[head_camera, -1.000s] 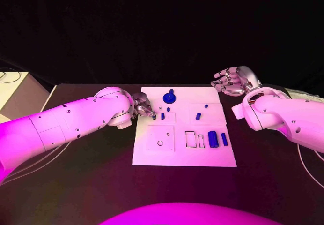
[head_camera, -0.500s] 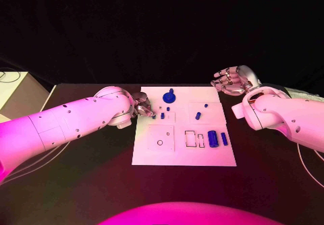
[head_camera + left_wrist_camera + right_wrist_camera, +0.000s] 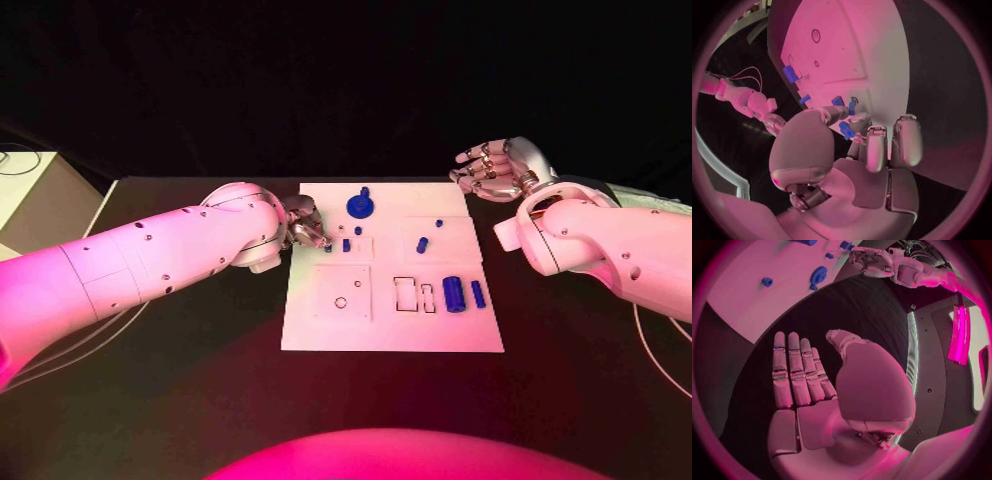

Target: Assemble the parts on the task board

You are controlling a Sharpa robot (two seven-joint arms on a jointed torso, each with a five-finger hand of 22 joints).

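- A white board (image 3: pixel 392 330) is lying flat in the middle of a black table (image 3: pixel 173 400), its long side running away from the robot.
- A pale box (image 3: pixel 36 200) is sitting at the table's far left edge, well apart from the board.
- Thin cables (image 3: pixel 656 340) are trailing beside the right arm, off the board.
- A round blue knob (image 3: pixel 361 207) is standing near the board's far edge.
- Two small blue pegs (image 3: pixel 423 244) are lying right of the board's centre, one just beyond the other.
- A larger blue cylinder (image 3: pixel 454 295) and a slimmer blue bar (image 3: pixel 477 294) are lying side by side near the board's right edge, next to two empty rectangular slots (image 3: pixel 415 296).
- The left hand (image 3: pixel 304 224) is hovering over the board's left edge, fingers curled in and pointing down.
- In the left wrist view, the left hand's fingertips (image 3: pixel 856 120) are closing around a small blue part (image 3: pixel 846 130), pinching it just above the board.
- Another small blue peg (image 3: pixel 346 245) is standing on the board just beside that hand.
- The right hand (image 3: pixel 492 172) is hanging above the table, just beyond the board's far right corner, touching nothing.
- In the right wrist view, its fingers (image 3: pixel 795 375) are stretching out straight and lying close together, with the thumb apart and the palm empty.
- Nothing is blocking the space between either hand and the board.
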